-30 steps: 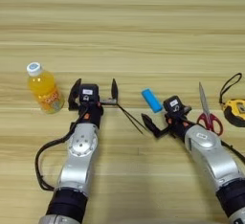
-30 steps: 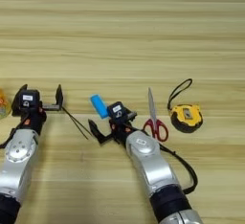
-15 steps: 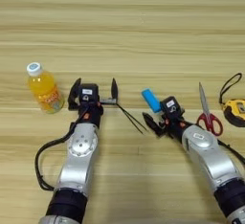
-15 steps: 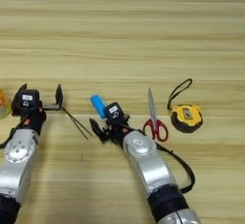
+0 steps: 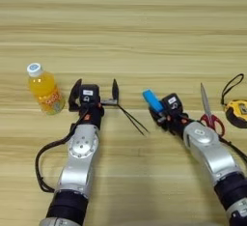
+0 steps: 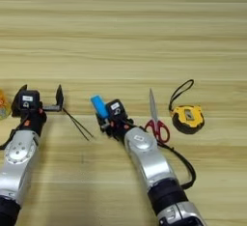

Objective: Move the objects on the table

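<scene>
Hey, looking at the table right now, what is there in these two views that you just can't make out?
- Right gripper: its own body covers the fingertips at the blue block; open or shut unclear.
- Juice bottle: nearly cut off by the right eye view's left edge.
- Tape measure: cropped by the left eye view's right edge.

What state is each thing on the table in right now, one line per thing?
Juice bottle: upright, capped.
Scissors: flat, blades closed.
Tape measure: lying flat, strap looped out.
Blue block: at the right gripper.
Black sticks: flat, by one left finger.
Left gripper: fingers open, holding nothing.
</scene>
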Controlling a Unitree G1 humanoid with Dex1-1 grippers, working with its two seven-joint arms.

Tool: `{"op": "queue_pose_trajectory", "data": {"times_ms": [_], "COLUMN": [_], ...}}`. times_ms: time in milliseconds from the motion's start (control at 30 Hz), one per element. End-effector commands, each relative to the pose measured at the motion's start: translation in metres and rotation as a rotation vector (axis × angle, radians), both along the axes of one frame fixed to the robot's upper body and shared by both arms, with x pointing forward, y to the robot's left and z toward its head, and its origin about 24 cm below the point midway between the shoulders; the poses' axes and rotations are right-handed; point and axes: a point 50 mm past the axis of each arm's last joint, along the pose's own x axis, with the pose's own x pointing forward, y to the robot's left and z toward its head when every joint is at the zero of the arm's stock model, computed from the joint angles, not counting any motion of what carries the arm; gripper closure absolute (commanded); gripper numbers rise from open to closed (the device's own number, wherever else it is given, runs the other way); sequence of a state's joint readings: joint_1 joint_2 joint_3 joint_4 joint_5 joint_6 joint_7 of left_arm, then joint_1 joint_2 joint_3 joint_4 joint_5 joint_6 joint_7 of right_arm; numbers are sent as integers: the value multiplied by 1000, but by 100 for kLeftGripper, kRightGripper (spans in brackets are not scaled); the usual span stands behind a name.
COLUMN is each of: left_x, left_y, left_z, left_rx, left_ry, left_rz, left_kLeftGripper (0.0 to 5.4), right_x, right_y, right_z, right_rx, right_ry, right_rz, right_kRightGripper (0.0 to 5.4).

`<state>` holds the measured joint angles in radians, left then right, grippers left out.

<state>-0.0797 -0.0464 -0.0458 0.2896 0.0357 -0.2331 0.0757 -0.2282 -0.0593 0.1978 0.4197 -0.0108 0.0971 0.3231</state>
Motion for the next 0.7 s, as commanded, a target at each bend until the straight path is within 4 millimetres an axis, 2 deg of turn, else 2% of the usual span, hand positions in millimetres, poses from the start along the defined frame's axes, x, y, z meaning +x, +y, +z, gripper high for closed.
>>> {"op": "queue_pose_trajectory", "data": {"times_ms": [33, 433, 700], "left_x": [-1, -1, -2], "left_y": [-3, -3, -9], "left_z": [0, 0, 0], "left_rx": [-2, -2, -52], "left_ry": [11, 12, 20], "left_rz": [-2, 0, -47], "left_kLeftGripper": [0, 0, 0], "right_x": [-4, -5, -5], "right_y": [-5, -6, -6], "right_z": [-9, -6, 5], "right_rx": [-20, -12, 17], "right_ry": [51, 35, -26], "right_rz": [-22, -19, -12], "right_kRightGripper": [396, 401, 401]}}
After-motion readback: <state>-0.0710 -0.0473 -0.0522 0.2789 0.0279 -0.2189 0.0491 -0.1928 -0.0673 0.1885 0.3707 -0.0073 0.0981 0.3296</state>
